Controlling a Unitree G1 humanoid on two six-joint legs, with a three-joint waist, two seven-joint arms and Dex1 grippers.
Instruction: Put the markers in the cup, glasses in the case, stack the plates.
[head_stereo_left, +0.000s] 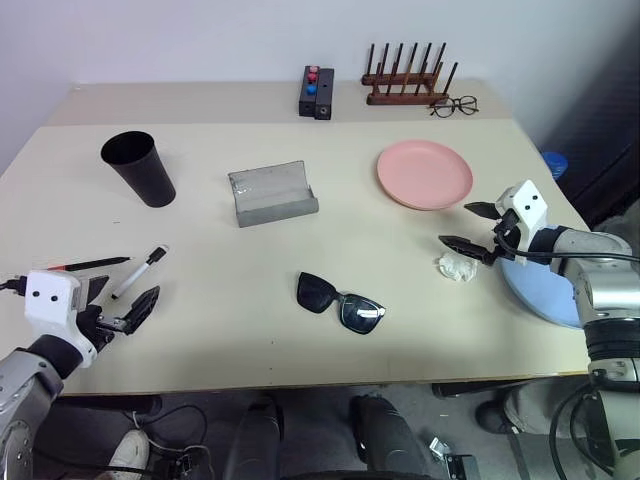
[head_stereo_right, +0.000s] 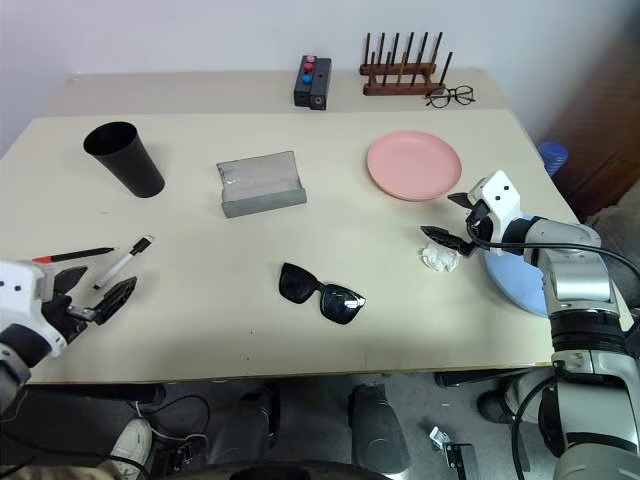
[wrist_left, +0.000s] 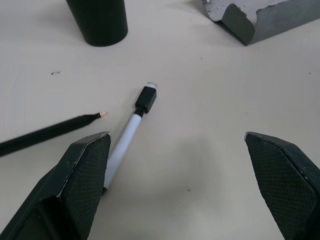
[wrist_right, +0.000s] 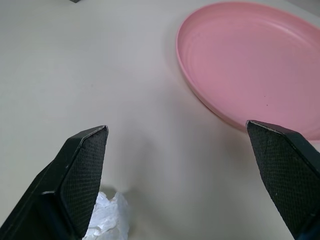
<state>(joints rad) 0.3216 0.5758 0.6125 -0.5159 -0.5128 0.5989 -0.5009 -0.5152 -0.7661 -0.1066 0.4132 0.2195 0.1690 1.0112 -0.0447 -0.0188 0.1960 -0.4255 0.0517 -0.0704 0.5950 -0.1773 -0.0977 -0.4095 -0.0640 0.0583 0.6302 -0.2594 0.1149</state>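
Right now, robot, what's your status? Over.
Left gripper open, empty, near white black-capped marker. Right gripper open, empty, between salmon pink round plate and crumpled white paper. Nothing sorted yet.

Black cup, grey case, salmon-pink plate, light-blue plate, black sunglasses.

Even, diffuse indoor lighting, no glare

The bench is softly lit from overhead; short faint shadows are cast toward 6 o'clock beneath the cup and sunglasses; the wrist views are rendered sharp.
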